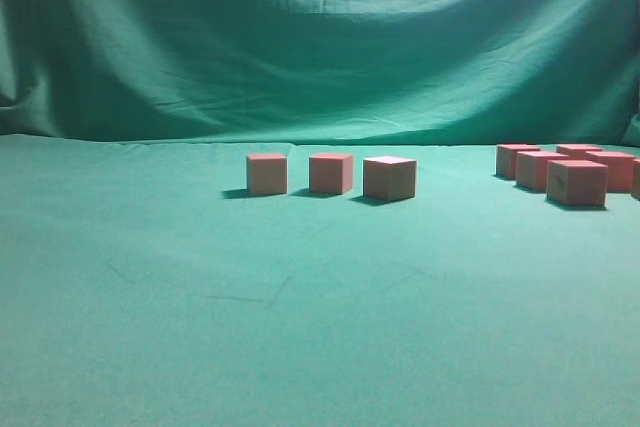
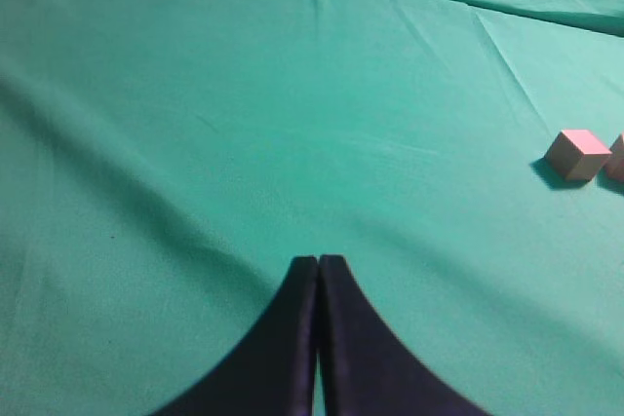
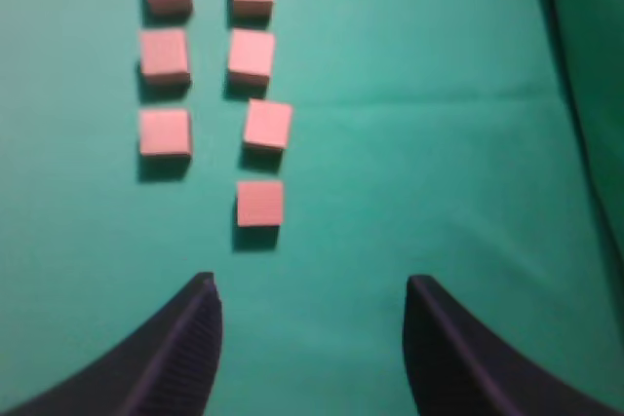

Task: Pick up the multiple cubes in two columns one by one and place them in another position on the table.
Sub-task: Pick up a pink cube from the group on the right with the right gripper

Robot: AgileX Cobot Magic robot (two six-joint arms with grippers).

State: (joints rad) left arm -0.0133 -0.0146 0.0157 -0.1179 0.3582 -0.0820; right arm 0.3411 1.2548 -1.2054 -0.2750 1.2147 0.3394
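Right wrist view: sharp-edged matte pink cubes (image 3: 260,203) on wrinkled green table (image 3: 409,143).

Low table-level exterior; wrist views overhead (shared cubes (image 3: 259,204)).

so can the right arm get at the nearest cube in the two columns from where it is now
Probably yes: the right gripper is open and empty above the table, with bare cloth between it and the nearest cube, which stands clear of its neighbours.

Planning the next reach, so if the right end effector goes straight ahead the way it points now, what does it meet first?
Probably the nearest cube of the right-hand column, slightly left of the end effector midline; only cloth lies between, though depth is unclear.
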